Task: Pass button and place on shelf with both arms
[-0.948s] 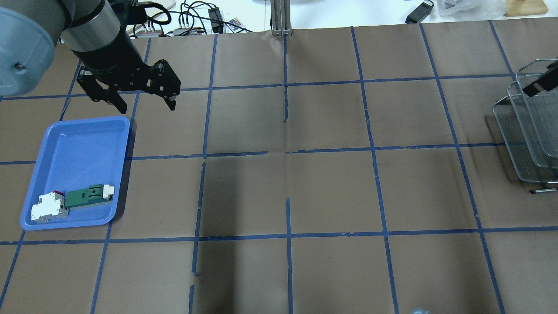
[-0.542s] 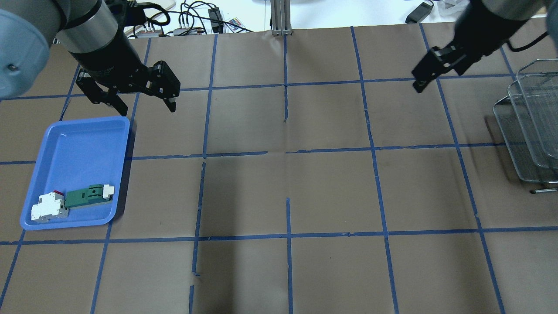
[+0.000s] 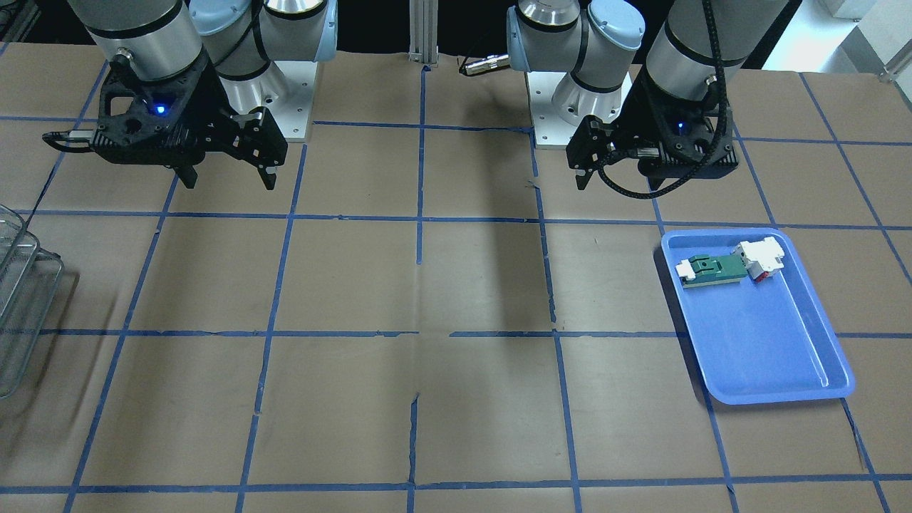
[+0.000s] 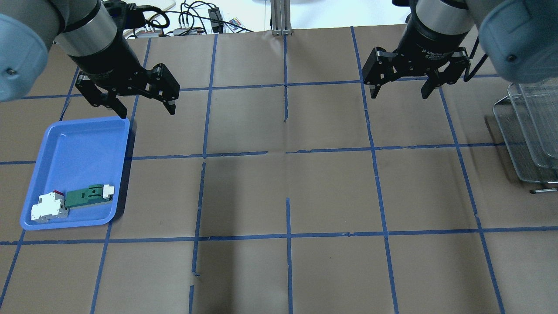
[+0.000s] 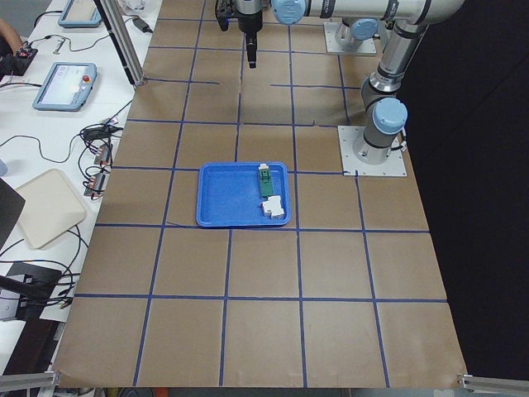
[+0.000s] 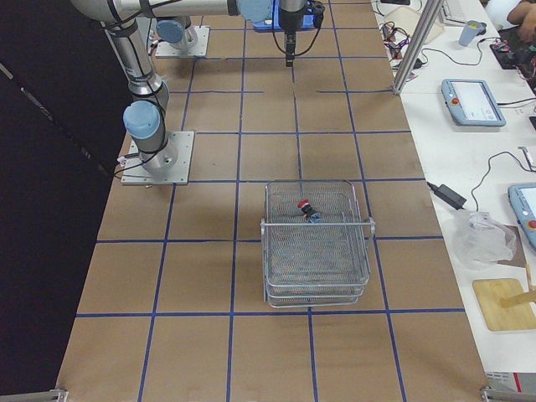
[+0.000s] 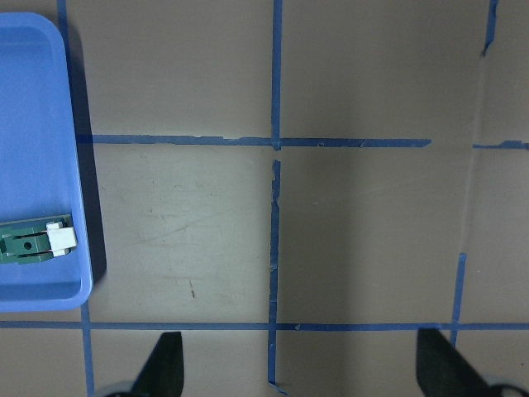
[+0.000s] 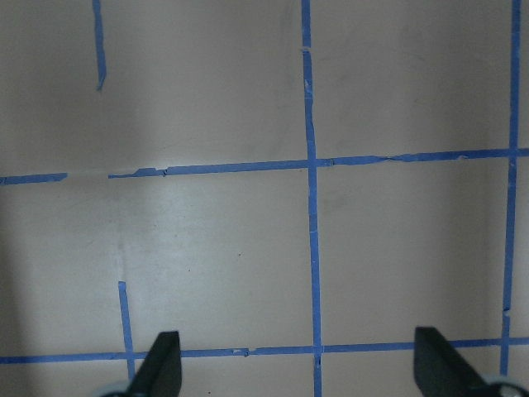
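Note:
The button [image 6: 305,207], red cap with a dark body, lies in the top basket of the silver wire shelf [image 6: 316,251], seen in the exterior right view. Only the shelf's edge shows in the overhead view [image 4: 529,131] and in the front view [image 3: 18,285], and the button is out of view there. My right gripper [image 4: 399,93] is open and empty, high over the table left of the shelf; it also shows in the front view [image 3: 229,182]. My left gripper [image 4: 147,109] is open and empty beyond the far right corner of the blue tray [image 4: 78,144].
The blue tray holds a green and white connector block [image 4: 89,195] and a white breaker with a red part [image 4: 49,207] at its near end. The right wrist view shows only brown paper with blue tape lines; the left wrist view also catches the tray's side with the connector block. Cables lie beyond the table's far edge.
My right gripper has swung from the shelf at the right edge leftward into the table's far right area, and now hangs open. My left gripper has hardly moved.

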Tool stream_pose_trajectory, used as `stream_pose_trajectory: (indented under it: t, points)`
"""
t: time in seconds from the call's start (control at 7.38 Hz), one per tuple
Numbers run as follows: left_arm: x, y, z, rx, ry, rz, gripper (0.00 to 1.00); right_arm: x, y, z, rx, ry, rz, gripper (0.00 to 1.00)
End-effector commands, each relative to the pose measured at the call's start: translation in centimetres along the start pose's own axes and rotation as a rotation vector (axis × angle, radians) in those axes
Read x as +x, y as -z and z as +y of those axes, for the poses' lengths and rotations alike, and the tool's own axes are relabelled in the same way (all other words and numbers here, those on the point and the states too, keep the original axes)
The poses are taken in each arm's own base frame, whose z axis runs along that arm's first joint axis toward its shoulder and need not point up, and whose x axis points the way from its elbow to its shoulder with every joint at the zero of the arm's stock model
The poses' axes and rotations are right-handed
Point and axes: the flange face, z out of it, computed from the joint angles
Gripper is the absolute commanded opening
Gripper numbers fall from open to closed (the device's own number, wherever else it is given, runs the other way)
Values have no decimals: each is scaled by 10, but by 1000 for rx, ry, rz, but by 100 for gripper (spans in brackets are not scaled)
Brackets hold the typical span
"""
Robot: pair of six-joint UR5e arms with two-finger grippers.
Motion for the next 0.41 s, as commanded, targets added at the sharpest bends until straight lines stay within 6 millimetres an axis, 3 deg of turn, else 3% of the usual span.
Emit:
stream_pose_trajectory:
  t: [0.0,0.27]
  points:
    - [-2,1,-1,2,3,-2,100,4,11,-2,18,-21,39,100]
    - [-1,2,-1,6,3,2,100,8,14,-5,25,-9,52,100]
